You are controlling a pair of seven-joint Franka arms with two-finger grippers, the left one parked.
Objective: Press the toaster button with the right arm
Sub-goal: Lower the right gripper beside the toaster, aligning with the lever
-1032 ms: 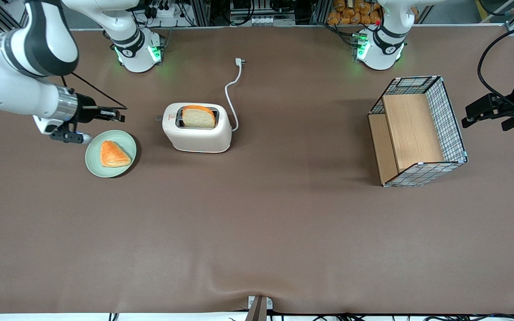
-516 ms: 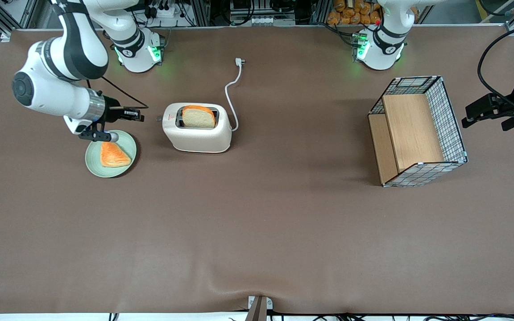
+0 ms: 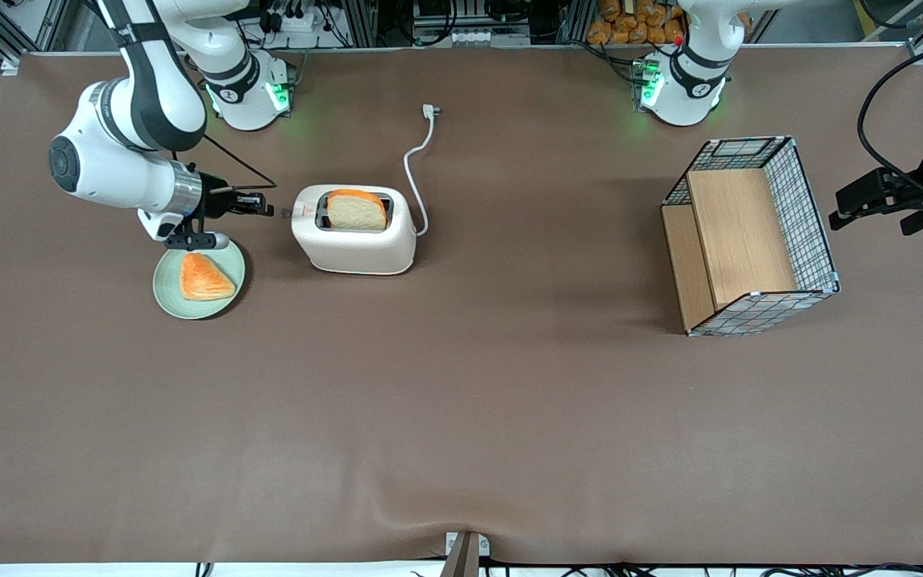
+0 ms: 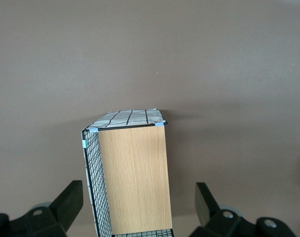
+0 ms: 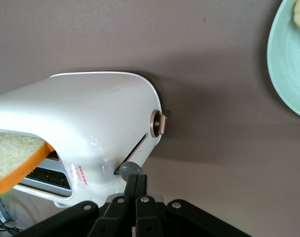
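The cream-white toaster stands on the brown table with a bread slice upright in one slot. Its small grey button sticks out of the narrow end facing the working arm's end of the table. My right arm reaches in pointing steeply down, and its slim black gripper is shut and empty, with the tips right at the button. In the right wrist view the closed fingers overlap the edge of the grey button on the toaster. A round brass dial sits beside the lever slot.
A pale green plate with an orange pastry lies just nearer the front camera than the gripper; its rim shows in the wrist view. The toaster's white cord trails away. A wire-and-wood basket lies toward the parked arm's end.
My right arm has swung in toward the toaster. The shut gripper has moved from above the plate's edge to the toaster's button. Nothing else has moved.
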